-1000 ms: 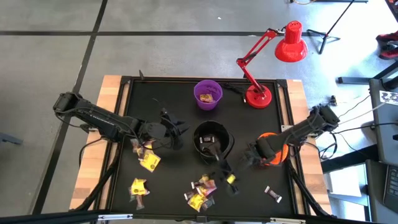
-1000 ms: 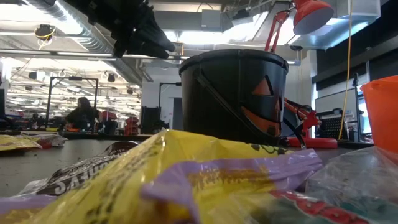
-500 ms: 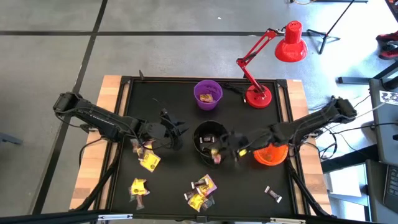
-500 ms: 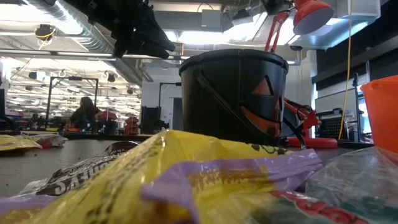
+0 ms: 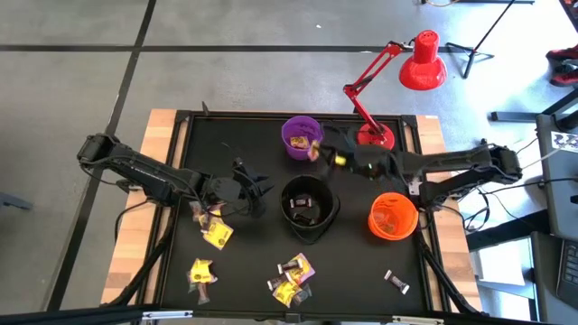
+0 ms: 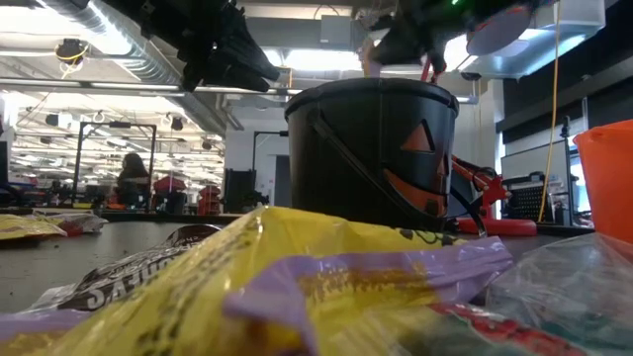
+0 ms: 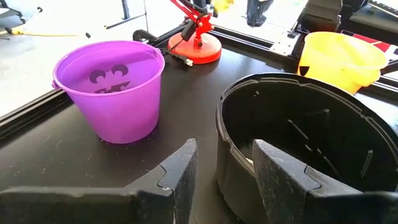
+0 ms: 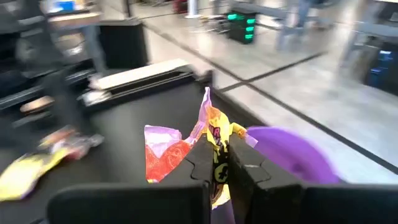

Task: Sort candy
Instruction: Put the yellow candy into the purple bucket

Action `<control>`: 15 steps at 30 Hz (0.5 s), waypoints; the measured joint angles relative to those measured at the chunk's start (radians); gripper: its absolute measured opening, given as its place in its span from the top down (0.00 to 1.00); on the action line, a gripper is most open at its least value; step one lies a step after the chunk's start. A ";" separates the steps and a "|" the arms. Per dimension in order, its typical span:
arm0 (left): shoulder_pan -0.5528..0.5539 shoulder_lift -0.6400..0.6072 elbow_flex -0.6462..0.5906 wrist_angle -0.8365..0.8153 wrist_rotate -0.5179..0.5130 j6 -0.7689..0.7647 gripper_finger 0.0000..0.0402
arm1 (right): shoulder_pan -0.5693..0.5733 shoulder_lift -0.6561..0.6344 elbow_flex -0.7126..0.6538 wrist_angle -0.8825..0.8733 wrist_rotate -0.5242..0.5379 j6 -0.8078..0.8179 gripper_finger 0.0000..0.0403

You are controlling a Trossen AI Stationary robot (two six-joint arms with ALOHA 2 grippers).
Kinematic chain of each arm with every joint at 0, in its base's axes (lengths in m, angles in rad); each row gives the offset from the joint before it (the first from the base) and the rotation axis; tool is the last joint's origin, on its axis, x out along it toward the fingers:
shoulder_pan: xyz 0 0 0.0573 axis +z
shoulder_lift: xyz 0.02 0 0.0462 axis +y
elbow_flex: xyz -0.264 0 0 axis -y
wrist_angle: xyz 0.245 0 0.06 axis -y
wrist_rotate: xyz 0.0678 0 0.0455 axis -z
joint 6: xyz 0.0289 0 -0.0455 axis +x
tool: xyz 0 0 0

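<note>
Here the right gripper hangs just beside the purple bowl, at about 4 o'clock from its rim in the high view, its fingers pinched narrow on a yellow-and-purple candy; the wrapper stands up between the pads, a hold that keeps it clear of the rim and, in all likelihood, lets it fall into the bowl once the fingers part. The purple bowl already holds candy. The black bowl sits at the table's centre and the orange bowl at 3 o'clock from it, each within reach of either arm. The left gripper waits at 9 o'clock from the black bowl, fingers part-open and holding nothing, pointed at that bowl's wall. Loose candy lies toward 6 o'clock near the table's front edge, with further pieces toward 8 o'clock beneath the left arm. The red lamp stands at 1 o'clock.
</note>
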 joint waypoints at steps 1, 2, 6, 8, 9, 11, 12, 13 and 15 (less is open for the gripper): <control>0.000 0.000 0.000 0.000 0.000 0.000 0.64 | -0.034 0.006 0.000 0.008 -0.017 0.000 0.94; 0.000 0.000 0.000 0.000 -0.001 0.000 0.64 | -0.066 0.014 0.000 0.021 -0.037 0.000 0.94; 0.001 0.000 0.000 0.001 -0.001 0.000 0.64 | -0.189 0.052 0.000 0.083 -0.191 0.003 0.93; 0.001 0.000 0.000 0.000 -0.001 0.000 0.64 | -0.235 0.074 0.000 0.112 -0.244 0.011 0.92; 0.001 0.000 0.000 0.000 -0.004 0.000 0.64 | -0.252 0.084 0.000 0.118 -0.253 0.015 0.91; 0.001 0.000 0.000 0.000 -0.019 0.000 0.64 | -0.282 0.104 0.000 0.135 -0.254 0.029 0.88; 0.001 0.000 0.000 0.000 -0.023 0.000 0.64 | -0.296 0.113 0.000 0.135 -0.254 0.030 0.86; 0.001 0.000 0.000 0.000 -0.024 0.000 0.64 | -0.307 0.121 0.000 0.136 -0.254 0.030 0.84; 0.001 0.000 0.000 0.000 -0.025 0.000 0.64 | -0.325 0.136 0.000 0.135 -0.255 0.030 0.79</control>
